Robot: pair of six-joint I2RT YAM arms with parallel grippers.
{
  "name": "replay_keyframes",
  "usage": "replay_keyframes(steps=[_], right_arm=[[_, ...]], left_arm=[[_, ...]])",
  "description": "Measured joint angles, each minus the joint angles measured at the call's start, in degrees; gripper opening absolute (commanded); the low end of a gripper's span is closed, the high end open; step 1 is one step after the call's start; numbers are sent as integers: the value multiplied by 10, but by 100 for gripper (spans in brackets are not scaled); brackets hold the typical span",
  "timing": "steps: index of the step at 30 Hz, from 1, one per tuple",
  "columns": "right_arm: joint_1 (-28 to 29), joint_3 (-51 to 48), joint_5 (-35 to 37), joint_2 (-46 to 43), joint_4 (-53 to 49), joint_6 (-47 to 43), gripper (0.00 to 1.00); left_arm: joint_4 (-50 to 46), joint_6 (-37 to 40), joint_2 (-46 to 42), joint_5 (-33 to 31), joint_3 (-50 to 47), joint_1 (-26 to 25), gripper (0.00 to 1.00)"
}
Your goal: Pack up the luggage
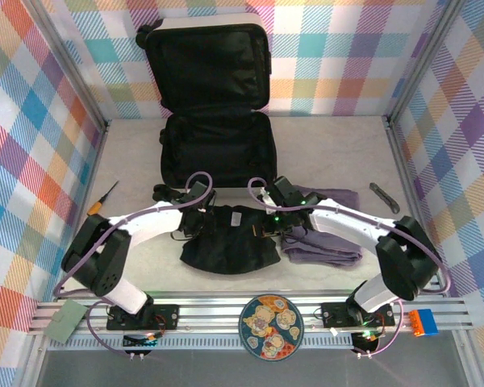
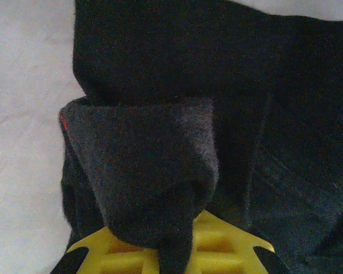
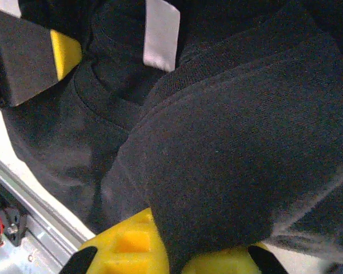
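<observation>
From the top camera I see the luggage (image 1: pixel 214 113): one small white hard-shell case lying open at the far end of the counter (image 1: pixel 129 169). Its base is flat with the black lining up, and the lid stands against the checked back wall.

Nearer me lie two folded garments, a black garment (image 1: pixel 228 246) and just to its right a purple-grey garment (image 1: pixel 327 242). Both are apart from the case. The left tool (image 1: pixel 198 224) sits at the black garment's left edge and the right tool (image 1: pixel 264 224) at its right edge.

Along the sides I count one orange-handled screwdriver (image 1: pixel 102 200) on the left and one small dark folding implement (image 1: pixel 385 197) on the right. One patterned plate (image 1: pixel 270 326) rests on the rail between the arm bases.

The left wrist camera gives me what the top one cannot. The left tool (image 2: pixel 171 242) is clenched on a bunched fold of the black garment (image 2: pixel 143 165), with dark cloth squeezed between its yellow fingers (image 2: pixel 223 245).

The right wrist camera shows the right tool (image 3: pixel 171 251) likewise clamped on a thick fold of the black garment (image 3: pixel 234 148). It also catches a white label (image 3: pixel 161 34) on the cloth.
</observation>
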Motion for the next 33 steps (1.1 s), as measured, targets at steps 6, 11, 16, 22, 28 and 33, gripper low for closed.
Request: replay_keyframes(steps=[6,11,16,22,28,33], right_arm=[[0,73,2,-26,-28,-23,0],[-11,137,1,-26,-37,-47,0],[-38,206,-5,-9,-52,-71,0],[-76,315,-23,72,-61,-95,0],[-112,445,-44,176,-65,-110,0],[-128,540,-55,269,-68,-119,0]], left_arm=[[-99,10,-133,-1,30,-1,0],[-124,31,-163,0,136,4,0],[-134,55,-138,4,202,34,0],[-141,86,-63,16,288,102,0],[-104,106,18,31,379,161,0],[-67,109,96,43,428,188,0]])
